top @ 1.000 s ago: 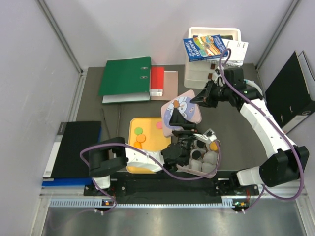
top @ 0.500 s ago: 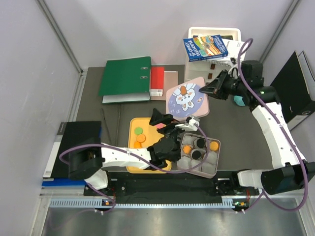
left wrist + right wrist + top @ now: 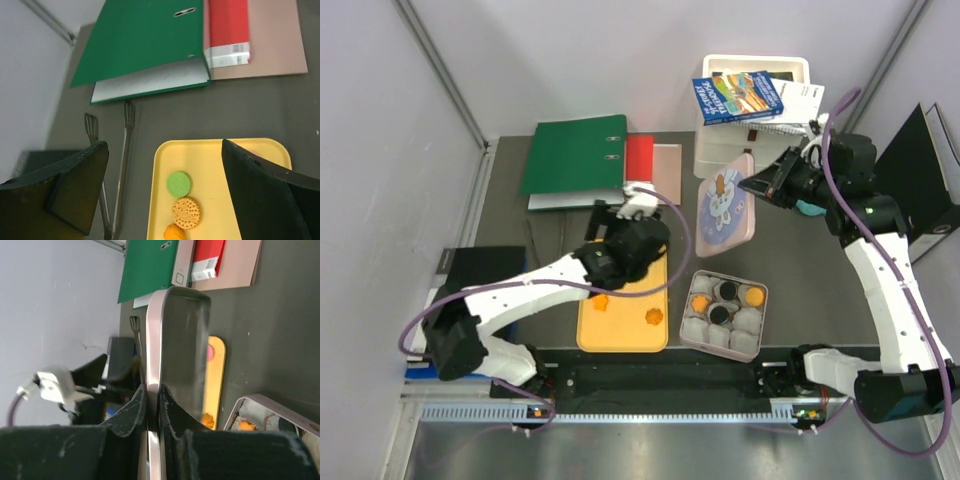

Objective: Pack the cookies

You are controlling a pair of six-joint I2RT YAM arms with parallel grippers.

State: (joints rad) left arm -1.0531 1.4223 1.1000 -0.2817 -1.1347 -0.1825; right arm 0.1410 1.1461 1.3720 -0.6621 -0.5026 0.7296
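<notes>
The left gripper (image 3: pixel 164 145) has its jaws fully apart with nothing between them, poised above the far end of the yellow tray (image 3: pixel 620 338). The right gripper (image 3: pixel 152 402) is clamped on the rim of the pink lid (image 3: pixel 725 212), which it holds tilted to the right of the left gripper.

Progress: judged partly complete. The tin (image 3: pixel 765 310), to the near right of the left gripper, has at least two orange and two black cookies (image 3: pixel 753 296) seated in paper cups (image 3: pixel 745 320). Several cups show white and unfilled. Directly below the left gripper, a green cookie (image 3: pixel 178 184) and orange ones remain on the tray, with another orange one (image 3: pixel 653 317) nearer the arm bases.

Appearance: small flat discs. Some are round with an embossed face. Others have a scalloped, flower-shaped edge.
</notes>
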